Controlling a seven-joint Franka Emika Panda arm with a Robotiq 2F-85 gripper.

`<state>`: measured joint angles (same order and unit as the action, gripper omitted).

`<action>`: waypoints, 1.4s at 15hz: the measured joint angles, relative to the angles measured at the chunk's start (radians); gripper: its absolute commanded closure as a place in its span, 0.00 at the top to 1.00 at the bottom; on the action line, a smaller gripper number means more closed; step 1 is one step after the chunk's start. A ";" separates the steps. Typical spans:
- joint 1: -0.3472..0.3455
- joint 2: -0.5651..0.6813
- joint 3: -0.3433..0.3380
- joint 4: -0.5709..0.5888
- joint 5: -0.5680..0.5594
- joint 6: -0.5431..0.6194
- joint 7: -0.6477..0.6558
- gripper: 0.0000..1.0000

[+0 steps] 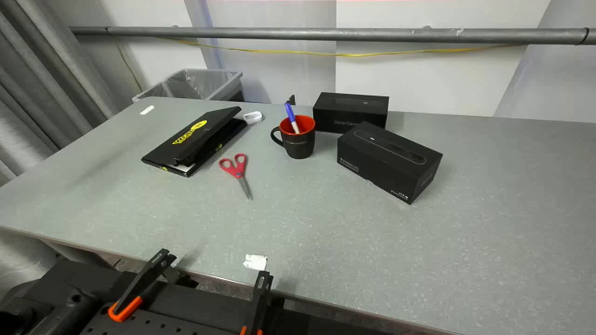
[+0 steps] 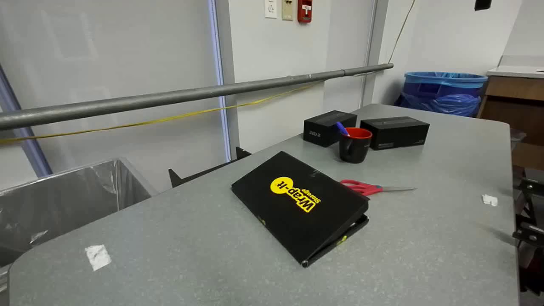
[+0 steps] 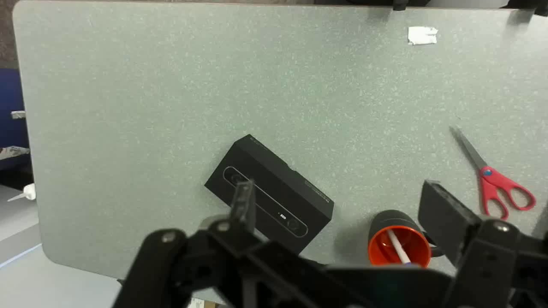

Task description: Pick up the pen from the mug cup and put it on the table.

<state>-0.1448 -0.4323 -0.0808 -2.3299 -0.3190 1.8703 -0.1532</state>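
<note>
The pen (image 1: 289,111), with a blue cap and white lower part, stands tilted in the mug cup (image 1: 299,145), which is dark outside and red inside. In an exterior view the pen (image 2: 342,128) leans on the rim of the mug cup (image 2: 354,151). The mug stands upright on the grey table (image 1: 326,223). In the wrist view my gripper (image 3: 338,184) is open and empty, above the table. The mug (image 3: 387,219) lies between the fingers in the picture, close to the right finger. The pen's white part (image 3: 398,246) shows; its cap is hidden. Neither exterior view shows the gripper.
Two black boxes (image 1: 389,160) (image 1: 350,113) stand beside the mug. Red-handled scissors (image 1: 238,173) and a flat black box with a yellow label (image 1: 193,139) lie on the mug's handle side. A grey pipe (image 1: 326,34) runs along the wall behind; a bin (image 1: 200,83) stands beyond the table edge.
</note>
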 measured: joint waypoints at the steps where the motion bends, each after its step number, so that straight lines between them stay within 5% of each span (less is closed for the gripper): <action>1: 0.000 0.000 0.000 0.000 0.000 0.000 0.000 1.00; 8: 0.003 0.000 -0.001 -0.006 0.000 0.023 0.003 1.00; 16: 0.066 0.239 0.035 -0.069 0.061 0.424 0.117 1.00; 21: 0.081 0.336 0.044 -0.031 0.105 0.452 0.118 1.00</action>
<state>-0.0642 -0.0961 -0.0365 -2.3608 -0.2142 2.3221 -0.0355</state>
